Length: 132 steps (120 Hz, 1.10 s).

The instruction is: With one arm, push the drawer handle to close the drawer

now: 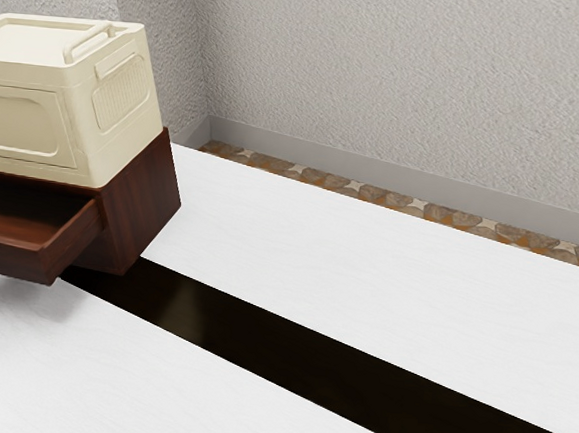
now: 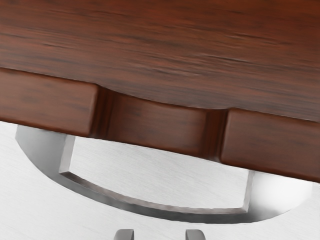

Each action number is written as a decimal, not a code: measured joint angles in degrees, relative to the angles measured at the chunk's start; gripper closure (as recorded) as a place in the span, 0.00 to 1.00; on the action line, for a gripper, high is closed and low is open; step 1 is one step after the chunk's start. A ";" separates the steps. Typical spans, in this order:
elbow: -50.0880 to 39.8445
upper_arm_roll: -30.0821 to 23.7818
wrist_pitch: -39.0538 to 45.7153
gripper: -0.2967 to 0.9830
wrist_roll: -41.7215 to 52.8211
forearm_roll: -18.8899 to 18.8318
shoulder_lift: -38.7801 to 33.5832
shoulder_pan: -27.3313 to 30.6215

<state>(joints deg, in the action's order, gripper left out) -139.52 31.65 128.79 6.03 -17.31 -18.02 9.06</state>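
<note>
Gripper (image 2: 160,234) tips lie nearest the camera in the wrist view: 2 gray ends, well apart, with nothing between them. Just beyond them is a curved metal handle (image 2: 150,211), fixed at its 2 ends to the dark wooden drawer front (image 2: 160,127), which has 1 shallow notch. In the exterior view, the drawer (image 1: 10,258) juts out at the exterior view's left from a reddish-brown cabinet (image 1: 142,210) on a white table (image 1: 367,253); 1 cream box (image 1: 32,111) sits on top. The handle looks rigid and smooth, so a touch off to 1 side could slip along its curve. The drawer should be stiff, not fragile, and fairly light to slide. No grip seems needed: best contact is the middle of the bar, pushed straight toward the cabinet, since a skewed push might jam it.
</note>
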 joint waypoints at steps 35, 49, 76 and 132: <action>1.32 -0.60 4.41 0.73 2.29 3.32 3.81 0.01; 2.64 -0.81 5.85 0.73 3.07 3.98 5.44 0.02; 4.96 -1.84 9.99 0.74 5.13 8.05 10.04 0.06; 11.99 -4.50 18.07 0.74 12.17 20.66 19.29 1.53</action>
<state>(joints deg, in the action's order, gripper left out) -127.53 27.14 146.86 18.20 3.35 1.27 10.59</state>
